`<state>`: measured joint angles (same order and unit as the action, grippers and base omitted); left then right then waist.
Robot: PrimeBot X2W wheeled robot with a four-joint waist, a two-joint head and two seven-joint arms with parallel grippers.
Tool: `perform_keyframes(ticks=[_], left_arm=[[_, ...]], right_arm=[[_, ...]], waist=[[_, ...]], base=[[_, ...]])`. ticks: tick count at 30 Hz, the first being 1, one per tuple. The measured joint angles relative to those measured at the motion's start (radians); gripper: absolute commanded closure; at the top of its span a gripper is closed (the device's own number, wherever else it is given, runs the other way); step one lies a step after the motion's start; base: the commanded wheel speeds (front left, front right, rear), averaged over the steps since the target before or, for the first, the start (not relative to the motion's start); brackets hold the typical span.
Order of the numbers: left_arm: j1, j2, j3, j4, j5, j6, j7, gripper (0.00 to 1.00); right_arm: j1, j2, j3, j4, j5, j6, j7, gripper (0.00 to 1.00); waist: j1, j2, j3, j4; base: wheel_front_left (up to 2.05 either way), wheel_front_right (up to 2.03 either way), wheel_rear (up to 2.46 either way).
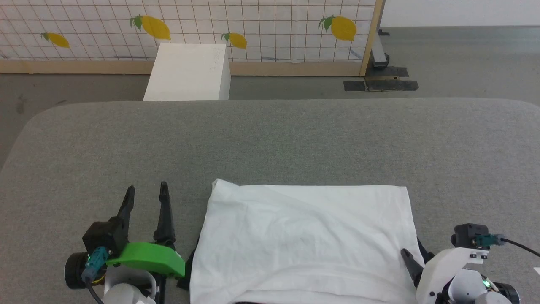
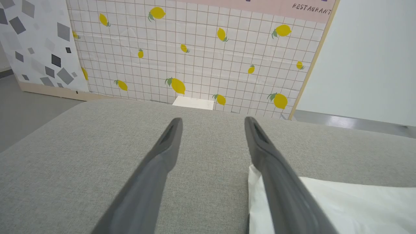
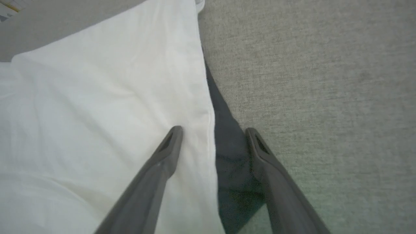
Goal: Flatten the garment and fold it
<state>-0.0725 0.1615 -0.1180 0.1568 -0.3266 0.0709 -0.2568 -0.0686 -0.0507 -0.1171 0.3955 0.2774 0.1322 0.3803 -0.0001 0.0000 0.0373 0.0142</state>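
The garment [image 1: 303, 240] lies folded into a white rectangle on the grey table [image 1: 270, 139], near the front edge. A strip of its black sleeve [image 3: 229, 146] pokes out along the right side. My left gripper [image 1: 145, 194] hangs open well above the table just left of the garment [image 2: 325, 208], holding nothing. My right gripper [image 3: 213, 131] hangs open over the garment's [image 3: 97, 104] right edge, one finger above the white fabric and one above the black sleeve. Only one dark fingertip [image 1: 407, 255] of the right gripper shows in the head view.
A white box [image 1: 190, 71] stands on the floor behind the table. A lemon-patterned tiled partition [image 1: 190, 29] with a wooden frame closes the back. The table has wide free room beyond and on both sides of the garment.
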Motion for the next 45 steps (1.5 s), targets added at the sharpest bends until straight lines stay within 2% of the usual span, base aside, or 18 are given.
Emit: perform_keyframes(ticks=[3,4,5,7,10,14,22,26,31,35,39,42,45], left_arm=[[0.001,-0.008,0.011,0.003,0.005,-0.010,0.000,0.00],[0.001,-0.010,0.014,0.007,0.006,-0.015,0.000,0.00],[0.002,-0.012,0.016,0.011,0.009,-0.019,0.000,0.00],[0.002,-0.017,0.022,0.017,0.012,-0.026,0.000,0.00],[0.006,-0.026,0.033,0.023,0.027,-0.032,0.000,0.00],[0.007,-0.036,0.044,0.023,0.037,-0.036,0.000,0.00],[0.007,-0.048,0.061,0.023,0.048,-0.052,0.000,0.00],[0.007,-0.056,0.064,0.026,0.054,-0.061,0.000,0.00],[0.010,-0.058,0.070,0.032,0.058,-0.070,0.000,0.00],[0.011,-0.058,0.072,0.036,0.063,-0.071,0.000,0.00],[0.011,-0.060,0.069,0.042,0.064,-0.077,0.000,0.00],[0.011,-0.061,0.068,0.044,0.064,-0.079,0.000,0.00],[0.009,-0.063,0.063,0.047,0.065,-0.083,0.000,0.00]], right_arm=[[-0.018,-0.004,0.013,0.015,-0.015,0.000,0.061,0.00],[-0.022,-0.008,0.019,0.015,-0.011,0.000,0.088,0.12],[-0.025,-0.011,0.024,0.012,-0.004,0.000,0.110,0.45],[-0.024,-0.011,0.027,0.002,-0.003,0.000,0.131,1.00],[-0.015,-0.003,0.012,-0.021,-0.003,0.000,0.139,1.00],[0.003,0.008,-0.061,-0.057,-0.024,0.001,0.129,1.00],[0.020,0.005,-0.295,-0.137,-0.198,0.001,0.090,1.00],[0.025,0.002,-0.320,-0.175,-0.233,0.001,0.092,1.00],[0.070,0.001,-0.225,-0.306,-0.185,0.000,0.139,1.00],[0.125,0.001,-0.088,-0.500,-0.124,0.000,0.213,1.00],[0.142,0.000,0.067,-0.665,-0.119,0.000,0.267,1.00],[0.127,0.001,0.183,-0.703,-0.132,0.000,0.282,1.00],[0.085,0.001,0.293,-0.686,-0.148,0.000,0.289,1.00]], waist=[[0.0000,0.0000,-0.001,0.004],[0.0000,0.0000,-0.001,0.006],[0.0000,0.0000,-0.002,0.008],[0.0000,0.0000,-0.003,0.010],[0.0000,0.0000,-0.001,0.011],[0.0000,0.0000,0.005,0.010],[0.0000,0.0000,0.011,0.007],[0.0000,0.0000,0.010,0.006],[0.0000,0.0000,0.002,0.008],[0.0000,0.0000,-0.005,0.009],[0.0000,0.0000,-0.006,0.015],[0.0000,0.0000,-0.001,0.021],[0.0000,0.0000,0.008,0.031]], base=[[0.00,0.00,0.00],[0.00,0.00,0.00],[0.00,0.00,0.00],[0.00,0.00,0.00],[0.00,0.00,0.00],[0.00,0.00,0.00],[0.00,0.00,0.00],[0.00,0.00,0.00],[0.00,0.00,0.00],[0.00,0.00,0.00],[0.00,0.00,0.00],[0.00,0.00,0.00],[0.00,0.00,0.00]])
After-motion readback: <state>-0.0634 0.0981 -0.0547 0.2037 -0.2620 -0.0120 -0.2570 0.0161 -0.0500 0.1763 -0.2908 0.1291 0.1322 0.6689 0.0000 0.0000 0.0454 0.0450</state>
